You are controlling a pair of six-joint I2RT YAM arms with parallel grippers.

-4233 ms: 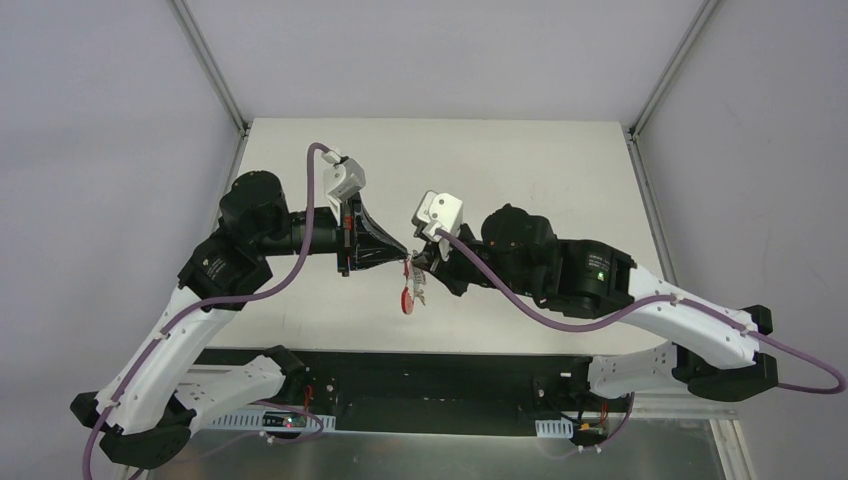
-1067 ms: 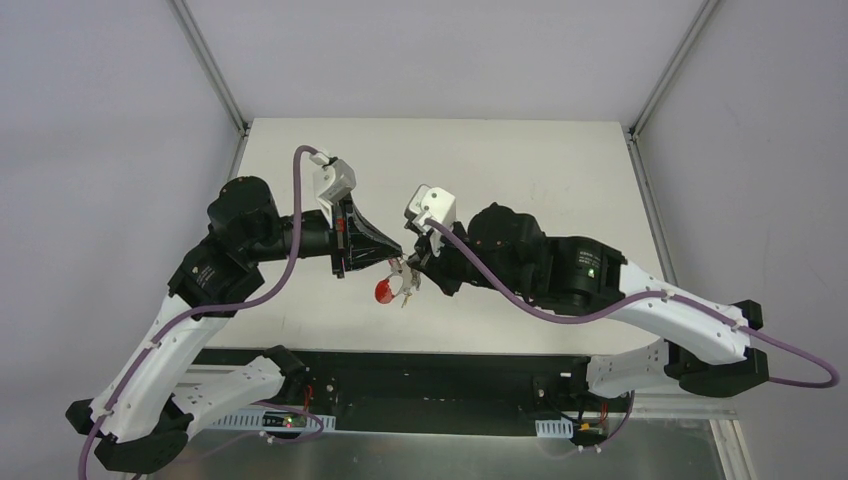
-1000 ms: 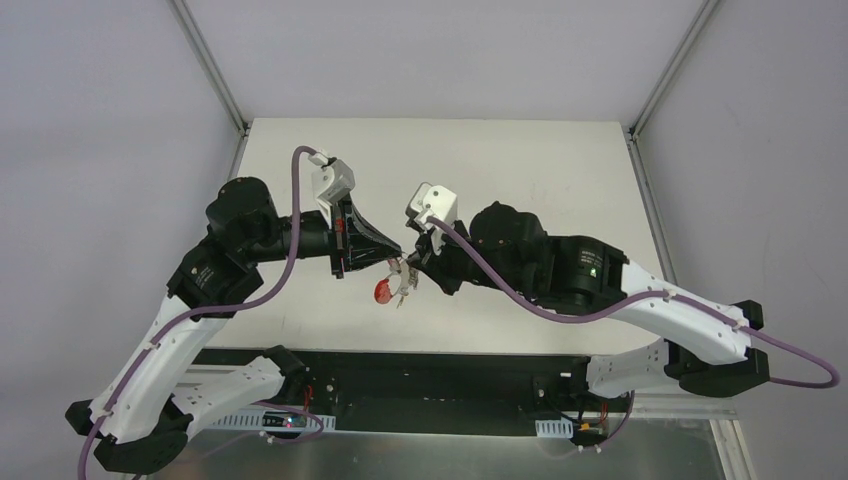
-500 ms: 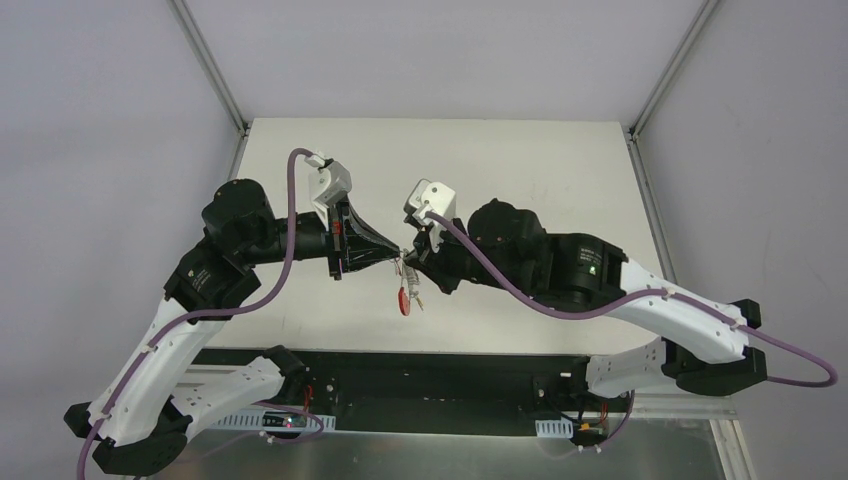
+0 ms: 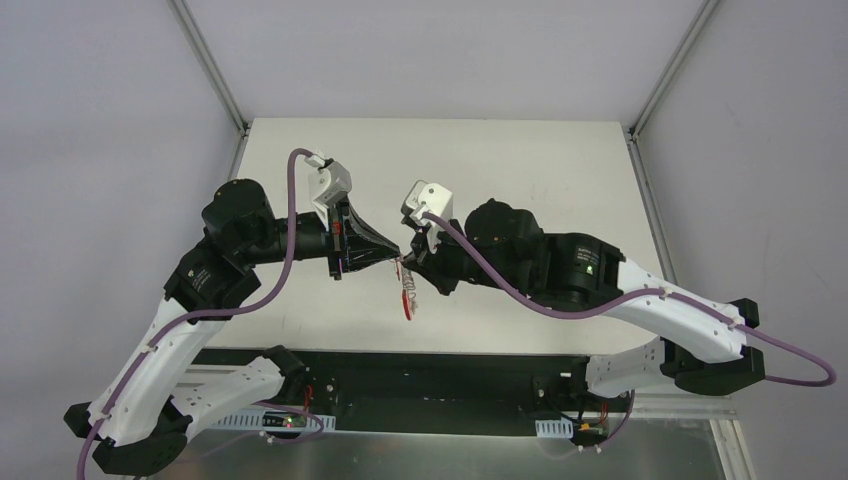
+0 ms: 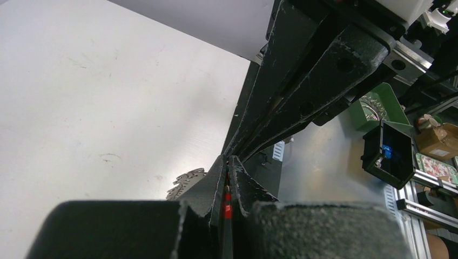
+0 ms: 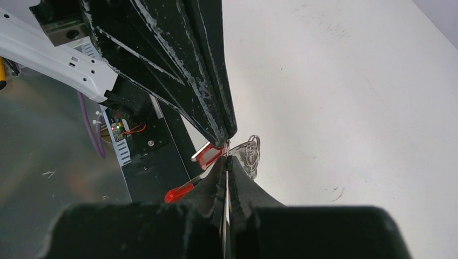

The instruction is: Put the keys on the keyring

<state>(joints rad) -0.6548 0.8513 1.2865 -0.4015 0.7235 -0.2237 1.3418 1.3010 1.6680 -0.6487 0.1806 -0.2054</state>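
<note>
left gripper (image 5: 396, 255): was black, its fingers scuffed with pale flecks
right gripper (image 5: 412, 263): was black too, with the same pale scuffing
keys (image 7: 250, 155): were silvery metal
loop (image 5: 407, 304): was silvery metal
table (image 5: 520, 170): was white, with faint grey smudges
cables (image 5: 291, 195): were purple
arm links (image 5: 165, 345): were white, the joints black
bin (image 6: 384, 108): was green

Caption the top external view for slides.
Tip to tip over the table, left gripper and right gripper pinch the dangling key bunch.
</note>
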